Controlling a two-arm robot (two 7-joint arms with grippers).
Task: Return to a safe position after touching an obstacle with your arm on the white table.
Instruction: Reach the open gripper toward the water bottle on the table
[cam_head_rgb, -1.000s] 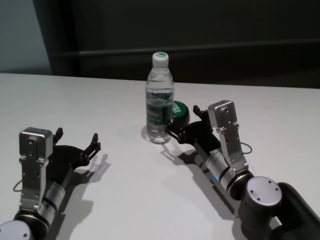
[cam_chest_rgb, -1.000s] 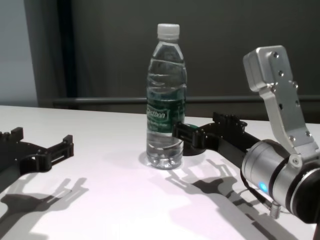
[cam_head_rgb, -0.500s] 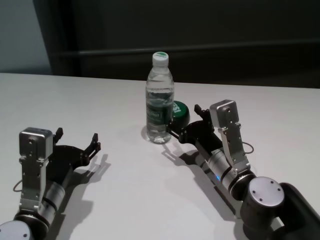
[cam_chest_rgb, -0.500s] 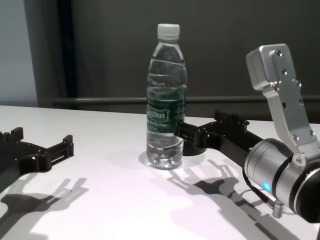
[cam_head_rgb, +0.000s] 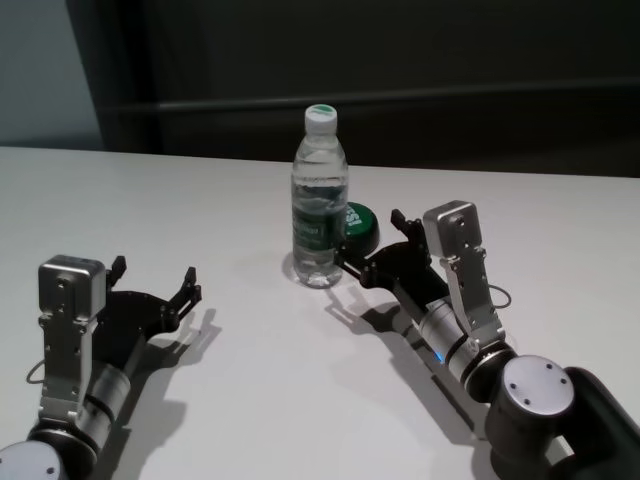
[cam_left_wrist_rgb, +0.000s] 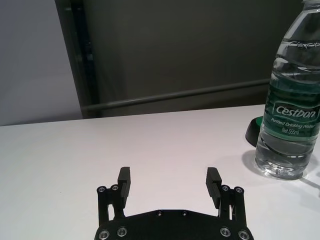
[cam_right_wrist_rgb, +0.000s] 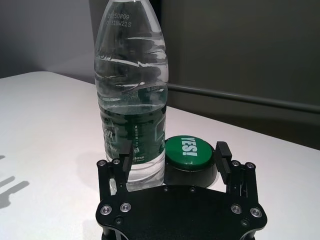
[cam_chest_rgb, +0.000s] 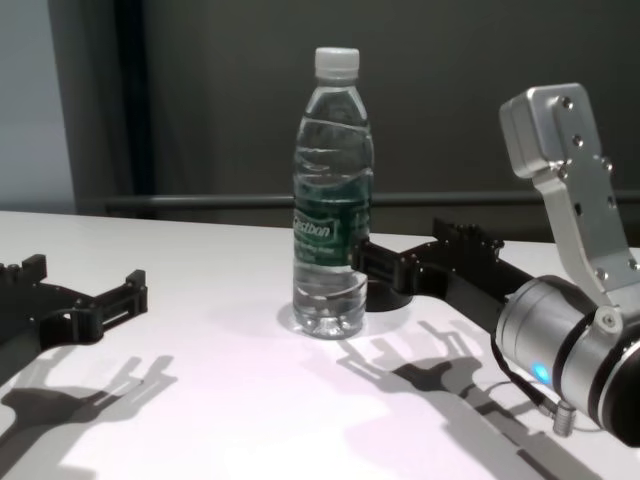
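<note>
Your tall clear plastic water bottle with the white screw cap and dark green label (cam_head_rgb: 319, 205) stands upright near the middle of the broad white matte table (cam_head_rgb: 230, 390), just beside a low black puck with a green top (cam_right_wrist_rgb: 190, 161). Your right gripper (cam_right_wrist_rgb: 173, 159) sits spread wide and holding nothing, its left finger (cam_right_wrist_rgb: 124, 161) right at the bottle's lower wall; you cannot tell whether they touch. The bottle looks about half full, so judge it bottom-heavy but tall, smooth and slippery, with thin walls that give; a sideways knock up high could topple it. If you must steady it, take the labelled waist. Your left gripper (cam_left_wrist_rgb: 170, 188) rests spread and empty, well apart.
</note>
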